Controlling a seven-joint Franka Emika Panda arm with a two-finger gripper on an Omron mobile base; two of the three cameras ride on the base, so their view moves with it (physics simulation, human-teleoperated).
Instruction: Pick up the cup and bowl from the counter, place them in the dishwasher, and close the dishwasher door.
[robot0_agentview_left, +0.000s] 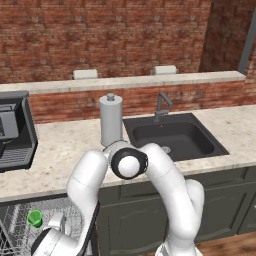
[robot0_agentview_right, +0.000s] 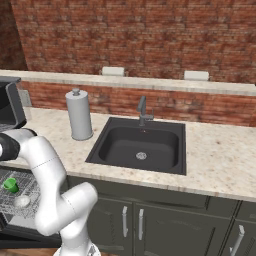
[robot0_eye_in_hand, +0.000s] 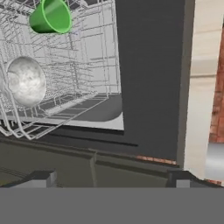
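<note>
The green cup (robot0_eye_in_hand: 51, 16) stands upright, tilted a little, in the dishwasher's white wire rack (robot0_eye_in_hand: 87, 61), and the pale glossy bowl (robot0_eye_in_hand: 26, 81) sits flat just beside it. From the base cameras, the cup (robot0_agentview_left: 34, 218) (robot0_agentview_right: 10, 185) and bowl (robot0_agentview_right: 22, 201) sit in the pulled-out rack under the counter (robot0_agentview_left: 65, 145). My gripper (robot0_eye_in_hand: 113, 179) is open and holds nothing. It hovers low in front of the rack, over the dark dishwasher door (robot0_agentview_right: 20, 239), which is folded down. The arm hides part of the rack in the left base view.
A tall grey canister (robot0_agentview_left: 111, 120) (robot0_agentview_right: 79, 115) stands on the counter left of the black sink (robot0_agentview_left: 175, 135) (robot0_agentview_right: 140, 145). A black coffee machine (robot0_agentview_left: 15, 130) sits at the far left. Dark cabinet doors (robot0_agentview_right: 150, 220) run to the right of the dishwasher.
</note>
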